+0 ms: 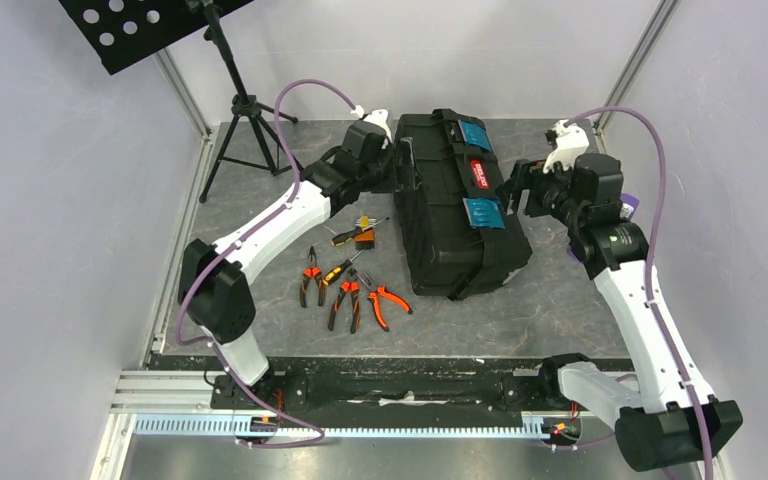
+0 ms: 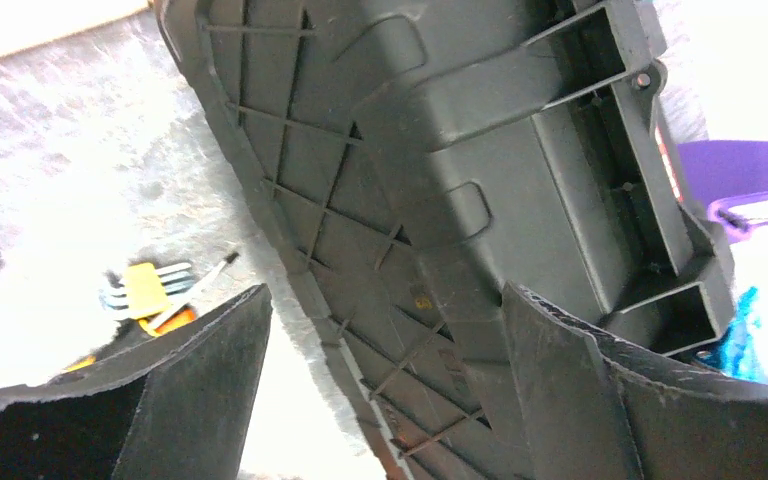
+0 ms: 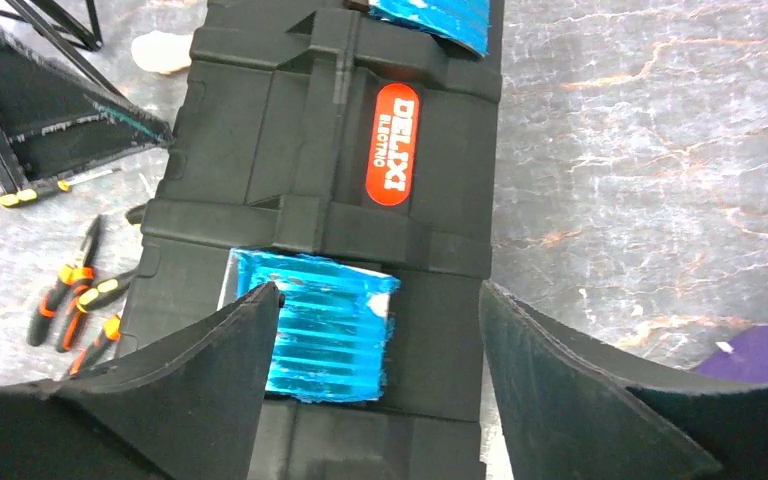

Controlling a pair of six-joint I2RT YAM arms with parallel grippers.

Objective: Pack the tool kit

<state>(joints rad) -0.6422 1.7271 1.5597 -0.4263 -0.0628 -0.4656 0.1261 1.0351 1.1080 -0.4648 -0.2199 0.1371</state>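
Orange pliers (image 1: 345, 292) and screwdrivers (image 1: 340, 270) lie left of toolbox (image 1: 457, 205) (tripod (image 1: 241, 110) stands behind).

— What is the toolbox (image 1: 440, 230) made of?
— Matt black plastic, ribbed underneath. Its latches (image 3: 320, 325) are shiny blue plastic.
— And the table (image 1: 550, 310)?
— Grey, marbled and dull. The pliers (image 1: 345, 300) have orange plastic grips.

left gripper (image 2: 385, 395) jaws spread wide | right gripper (image 3: 378, 375) jaws spread wide
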